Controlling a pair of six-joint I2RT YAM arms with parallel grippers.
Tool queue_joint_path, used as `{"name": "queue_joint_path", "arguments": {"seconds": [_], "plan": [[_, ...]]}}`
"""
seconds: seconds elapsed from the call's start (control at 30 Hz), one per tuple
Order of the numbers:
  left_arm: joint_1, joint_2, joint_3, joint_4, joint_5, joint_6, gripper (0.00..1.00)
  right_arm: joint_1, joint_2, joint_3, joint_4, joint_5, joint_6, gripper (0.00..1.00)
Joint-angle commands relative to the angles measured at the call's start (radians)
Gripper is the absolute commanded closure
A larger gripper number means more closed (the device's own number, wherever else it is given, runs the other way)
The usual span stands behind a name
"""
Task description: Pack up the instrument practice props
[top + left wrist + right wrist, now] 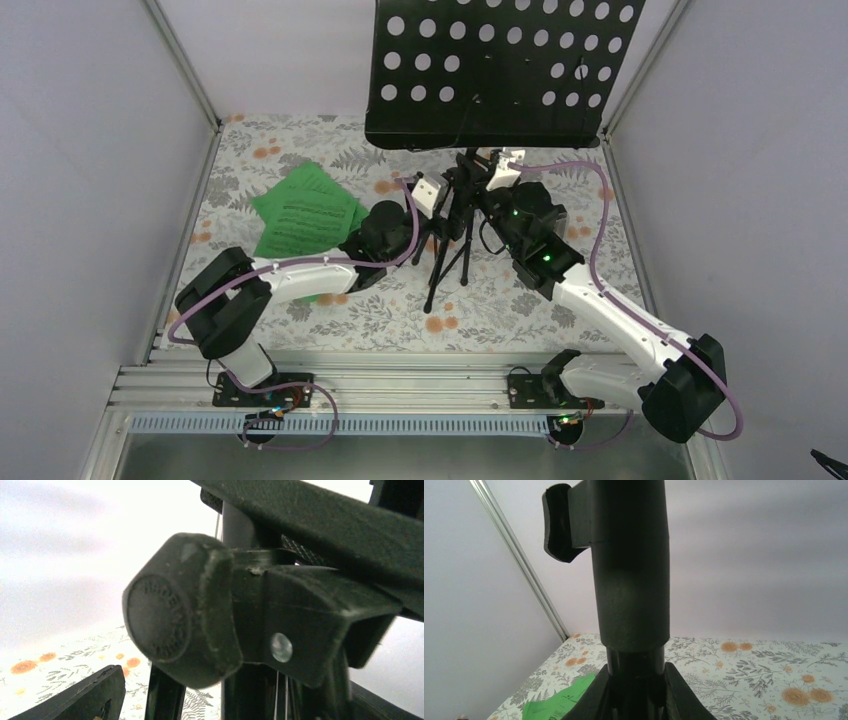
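The black music stand (500, 70) stands upright mid-table, its hole-punched desk hiding the far side. My right gripper (480, 166) comes at its post from the right. In the right wrist view that gripper (634, 690) is shut on the post (631, 580), one finger on each side. My left gripper (448, 188) is at the post from the left, open. In the left wrist view the stand's clamp knob (175, 615) sits just above and between the jaws of that gripper (235, 692), and one finger (85, 695) stays clear of it. Green music sheets (305, 212) lie on the cloth at left.
The tripod legs (448, 262) spread on the floral cloth (400, 310) between both arms. Grey walls close in left, right and behind. A metal rail (400, 385) runs along the near edge. The green sheets (554, 702) also show at lower left of the right wrist view.
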Motion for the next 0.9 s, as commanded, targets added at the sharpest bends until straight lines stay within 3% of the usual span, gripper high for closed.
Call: {"name": "queue_joint_path", "arguments": {"seconds": [0.0,0.2,0.33,0.5,0.7,0.87], "plan": [[-0.026,0.052,0.016,-0.039,-0.045,0.018,0.09,0.043,-0.061,0.098,0.337,-0.033,0.154,0.96],[-0.055,0.104,0.045,-0.09,-0.146,0.025,0.07,0.046,-0.062,0.083,0.367,0.031,0.176,0.96],[-0.074,0.096,0.004,-0.044,-0.158,0.009,0.0,0.045,-0.056,0.092,0.361,0.077,0.164,0.96],[-0.099,0.073,-0.014,-0.069,-0.188,-0.012,0.0,0.046,-0.056,0.088,0.365,0.105,0.155,0.96],[-0.115,0.057,-0.043,-0.147,-0.326,-0.083,0.0,0.046,-0.067,0.078,0.372,0.124,0.157,0.96],[-0.122,0.084,-0.085,-0.029,-0.24,-0.125,0.0,0.047,-0.071,0.07,0.381,0.13,0.18,0.96]]}}
